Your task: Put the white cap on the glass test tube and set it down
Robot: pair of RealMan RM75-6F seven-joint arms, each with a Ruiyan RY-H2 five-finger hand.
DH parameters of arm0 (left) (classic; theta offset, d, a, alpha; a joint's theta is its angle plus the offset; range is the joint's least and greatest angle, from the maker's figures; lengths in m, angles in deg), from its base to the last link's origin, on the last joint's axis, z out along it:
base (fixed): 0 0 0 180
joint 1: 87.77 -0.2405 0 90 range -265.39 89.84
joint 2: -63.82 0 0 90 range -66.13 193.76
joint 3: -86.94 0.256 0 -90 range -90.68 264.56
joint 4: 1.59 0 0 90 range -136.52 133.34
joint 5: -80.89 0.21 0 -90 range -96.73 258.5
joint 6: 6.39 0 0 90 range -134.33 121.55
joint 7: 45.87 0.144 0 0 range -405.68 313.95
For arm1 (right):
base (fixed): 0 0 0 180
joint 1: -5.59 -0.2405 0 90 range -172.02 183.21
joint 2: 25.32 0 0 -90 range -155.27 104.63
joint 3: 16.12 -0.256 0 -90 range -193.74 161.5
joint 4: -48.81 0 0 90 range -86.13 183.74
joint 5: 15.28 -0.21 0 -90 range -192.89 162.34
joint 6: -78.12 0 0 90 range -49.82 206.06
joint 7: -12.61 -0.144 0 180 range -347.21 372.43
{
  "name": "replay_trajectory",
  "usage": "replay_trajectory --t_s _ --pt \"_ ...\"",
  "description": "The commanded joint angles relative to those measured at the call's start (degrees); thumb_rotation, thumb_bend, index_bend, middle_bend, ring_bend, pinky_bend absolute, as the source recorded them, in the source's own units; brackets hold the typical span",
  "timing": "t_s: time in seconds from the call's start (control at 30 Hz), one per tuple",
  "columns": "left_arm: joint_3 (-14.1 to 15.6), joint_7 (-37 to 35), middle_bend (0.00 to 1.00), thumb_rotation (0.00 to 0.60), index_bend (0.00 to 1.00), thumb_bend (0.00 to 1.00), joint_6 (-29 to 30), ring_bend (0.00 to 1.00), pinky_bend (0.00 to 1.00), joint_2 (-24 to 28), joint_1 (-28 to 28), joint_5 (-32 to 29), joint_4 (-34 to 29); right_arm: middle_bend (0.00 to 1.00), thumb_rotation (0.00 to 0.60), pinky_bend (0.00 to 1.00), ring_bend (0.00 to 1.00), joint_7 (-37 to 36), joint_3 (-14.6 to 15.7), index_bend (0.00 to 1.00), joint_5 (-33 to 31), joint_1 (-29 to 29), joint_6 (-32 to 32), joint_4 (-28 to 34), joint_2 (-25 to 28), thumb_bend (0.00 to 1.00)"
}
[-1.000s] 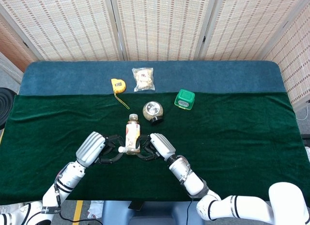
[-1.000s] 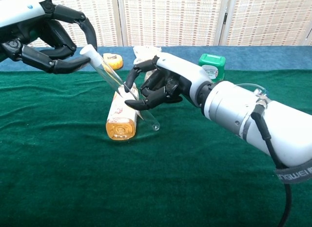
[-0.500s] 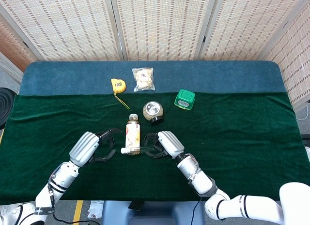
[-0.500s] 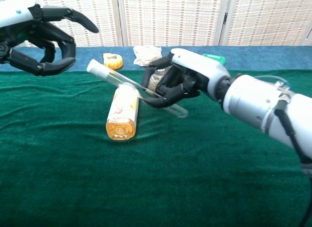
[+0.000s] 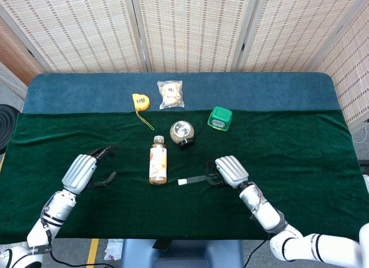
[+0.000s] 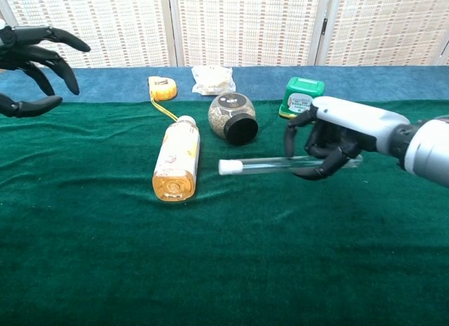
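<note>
My right hand (image 6: pixel 330 147) holds the capped glass test tube (image 6: pixel 280 164) level at centre-right, its white cap (image 6: pixel 227 167) pointing left. My left hand (image 6: pixel 31 66) is spread and holding nothing, upper left. Released too high, the tube could roll toward the juice bottle (image 6: pixel 175 167).

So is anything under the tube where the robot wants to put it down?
Nothing visible. The right hand holds the capped glass test tube level over bare green cloth. The bottle lies off to one side and the round jar sits behind it.
</note>
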Motion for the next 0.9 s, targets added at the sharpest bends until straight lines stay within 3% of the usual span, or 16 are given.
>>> replay_trajectory --t_s 0.03,0.23,0.43,0.53,0.77,0.9 --pt "-0.16 -0.06 0.43 0.600 0.19 0.44 0.23 0.28 0.37 0.05 -0.43 -0.59 0.45 0.97 0.600 1.00 1.00 -0.64 1.43 0.81 1.06 0.83 0.30 -4.12 -0.77 0.74" --pt "-0.46 -0.33 0.43 0.600 0.19 0.44 0.38 0.28 0.36 0.04 -1.08 -1.56 1.03 0.97 0.600 1.00 1.00 -0.61 2.36 0.79 2.44 1.33 0.14 -9.83 -2.83 0.74" --pt "-0.63 -0.19 0.43 0.600 0.19 0.44 0.23 0.27 0.33 -0.07 -1.40 -1.89 1.37 0.96 0.600 1.00 1.00 -0.28 2.43 0.55 2.61 1.85 0.08 -12.75 -4.34 0.74" --pt "-0.70 -0.18 0.43 0.600 0.19 0.44 0.09 0.26 0.32 -0.02 -1.53 -2.04 1.46 0.96 0.600 1.00 1.00 0.01 2.36 0.44 2.14 1.97 0.71 -12.68 -4.11 0.74" --pt "-0.84 0.00 0.42 0.600 0.19 0.43 -0.66 0.26 0.30 0.16 -1.87 -3.17 1.98 0.94 0.600 1.00 1.00 0.48 2.13 0.31 1.13 2.34 1.81 -10.46 -2.54 0.74" --pt "-1.18 1.16 0.42 0.600 0.19 0.43 -0.40 0.25 0.29 0.73 -2.96 -5.68 3.41 0.85 0.600 1.00 1.00 -0.56 1.25 0.24 2.17 3.81 -1.25 -6.22 1.28 0.74"
